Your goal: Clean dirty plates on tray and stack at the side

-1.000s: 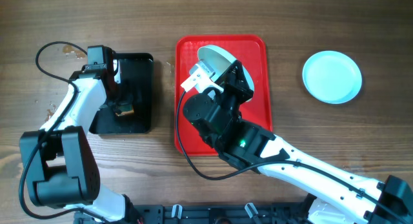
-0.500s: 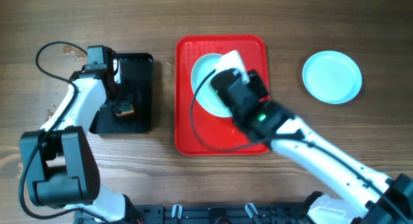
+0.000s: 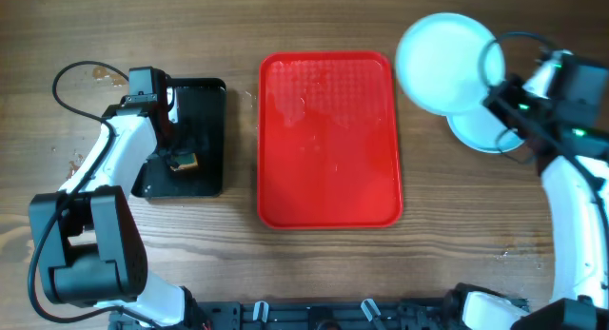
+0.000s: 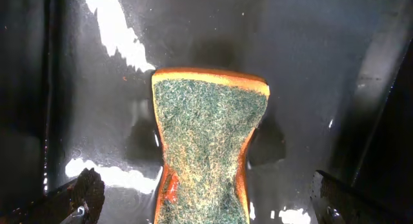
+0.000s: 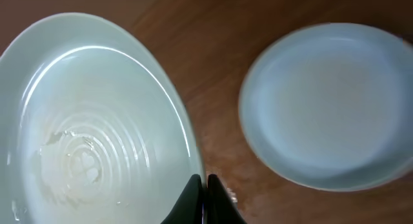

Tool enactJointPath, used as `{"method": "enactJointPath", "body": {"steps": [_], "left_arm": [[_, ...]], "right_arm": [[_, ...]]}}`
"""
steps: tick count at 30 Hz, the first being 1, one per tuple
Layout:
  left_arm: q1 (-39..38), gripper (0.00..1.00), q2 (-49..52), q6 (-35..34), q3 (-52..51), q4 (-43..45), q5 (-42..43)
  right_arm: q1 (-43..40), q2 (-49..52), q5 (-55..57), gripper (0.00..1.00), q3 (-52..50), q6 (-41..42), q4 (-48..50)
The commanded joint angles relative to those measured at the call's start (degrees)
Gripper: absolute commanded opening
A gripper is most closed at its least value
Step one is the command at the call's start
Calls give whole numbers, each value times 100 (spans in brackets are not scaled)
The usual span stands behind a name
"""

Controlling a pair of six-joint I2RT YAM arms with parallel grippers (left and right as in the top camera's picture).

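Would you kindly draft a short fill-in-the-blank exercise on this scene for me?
1. The right claw grips a plate by its ____.
2. The second plate lies on the wooden ____, to the right of the red tray.
3. The sponge lies in the small tray, whose colour is ____.
Missing words: rim; table; black.

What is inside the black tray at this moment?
A sponge, green scouring side up with orange edges, lies on the black tray's wet floor, between the left gripper's open fingers. The floor beneath the sponge is covered.
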Motion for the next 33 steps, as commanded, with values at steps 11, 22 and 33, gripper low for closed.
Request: {"method": "enactJointPath", "body": {"steps": [11, 22, 33], "left_arm": [[4, 100, -46, 85, -33, 17, 87], [4, 100, -46, 85, -33, 17, 87], [4, 100, -46, 85, -33, 17, 87]], "right_arm": [[-1338, 1158, 1252, 4, -127, -28, 7], [-1338, 1606, 415, 51, -114, -470, 461], [-946, -1532, -2992, 67, -98, -1071, -203]]}}
